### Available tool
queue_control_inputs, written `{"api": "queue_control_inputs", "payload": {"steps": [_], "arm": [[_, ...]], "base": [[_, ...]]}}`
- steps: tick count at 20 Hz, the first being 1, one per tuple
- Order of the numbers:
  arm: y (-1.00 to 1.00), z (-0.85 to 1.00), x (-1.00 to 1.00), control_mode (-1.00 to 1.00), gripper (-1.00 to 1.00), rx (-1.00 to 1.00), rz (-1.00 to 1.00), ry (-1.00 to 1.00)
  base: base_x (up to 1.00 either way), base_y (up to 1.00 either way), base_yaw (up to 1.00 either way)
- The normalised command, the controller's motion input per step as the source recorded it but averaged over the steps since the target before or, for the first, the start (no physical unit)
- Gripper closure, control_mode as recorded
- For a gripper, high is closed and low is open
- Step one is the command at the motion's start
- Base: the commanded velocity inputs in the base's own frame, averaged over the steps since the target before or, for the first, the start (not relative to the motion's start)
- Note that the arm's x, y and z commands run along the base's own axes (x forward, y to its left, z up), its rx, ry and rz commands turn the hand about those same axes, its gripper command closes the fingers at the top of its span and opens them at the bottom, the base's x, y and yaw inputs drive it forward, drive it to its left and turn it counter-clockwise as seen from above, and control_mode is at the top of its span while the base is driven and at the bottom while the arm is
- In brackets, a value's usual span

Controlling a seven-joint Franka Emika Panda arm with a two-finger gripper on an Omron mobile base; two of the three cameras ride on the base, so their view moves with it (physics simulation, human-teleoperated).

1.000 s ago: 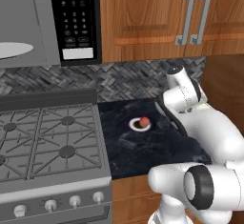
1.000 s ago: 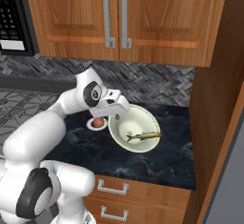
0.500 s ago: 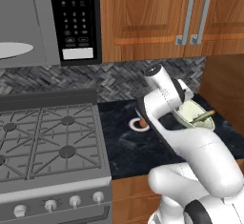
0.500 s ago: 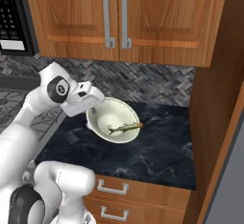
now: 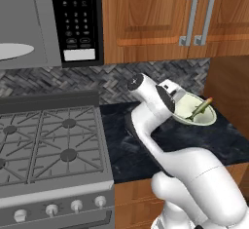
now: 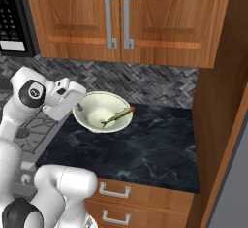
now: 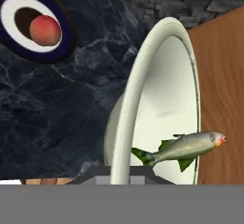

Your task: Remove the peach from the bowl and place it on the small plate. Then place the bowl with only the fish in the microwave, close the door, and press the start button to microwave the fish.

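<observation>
Bowl (image 6: 100, 111) rides above the table (image 6: 145, 144), right of the microwave (image 5: 44, 21), claw (image 6: 77, 108) clamped on its rim, fish (image 7: 183, 147) inside. Peach (image 7: 45, 30) sits on the plate (image 7: 14, 9). Next, I'd say: carry it level into the microwave.

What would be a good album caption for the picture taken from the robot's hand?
Held by its rim, the bowl carries the fish above the dark counter, the peach resting on the small plate.

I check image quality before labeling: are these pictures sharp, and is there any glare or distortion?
Left base view: even light, wide cream bowl sharp, no glare. Right base view: crisp, soft shadow under the bowl. Hand view: strongly rolled, bowl rim stretched by closeness, slim olive fish and reddish-orange peach clear.
</observation>
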Motion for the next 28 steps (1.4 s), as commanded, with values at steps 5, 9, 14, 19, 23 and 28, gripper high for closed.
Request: {"api": "queue_control_inputs", "payload": {"steps": [5,9,14,19,23,28], "arm": [[0.48,0.03,-0.26,-1.00,1.00,-0.14,0.00,-0.01],[0.49,-0.09,-0.08,-1.00,1.00,-0.13,-0.01,0.01],[0.22,-0.10,-0.03,-1.00,1.00,-0.06,0.00,0.00],[0.12,-0.01,-0.10,1.00,1.00,-0.03,0.00,0.00],[0.00,0.00,0.00,1.00,1.00,0.00,0.00,0.00],[0.00,0.00,0.00,1.00,1.00,0.00,0.00,0.00]], "base": [[0.00,0.00,0.00],[0.00,0.00,0.00],[0.00,0.00,0.00],[-0.76,0.80,0.02],[-0.90,1.00,0.00],[-0.37,0.69,-0.04]]}}
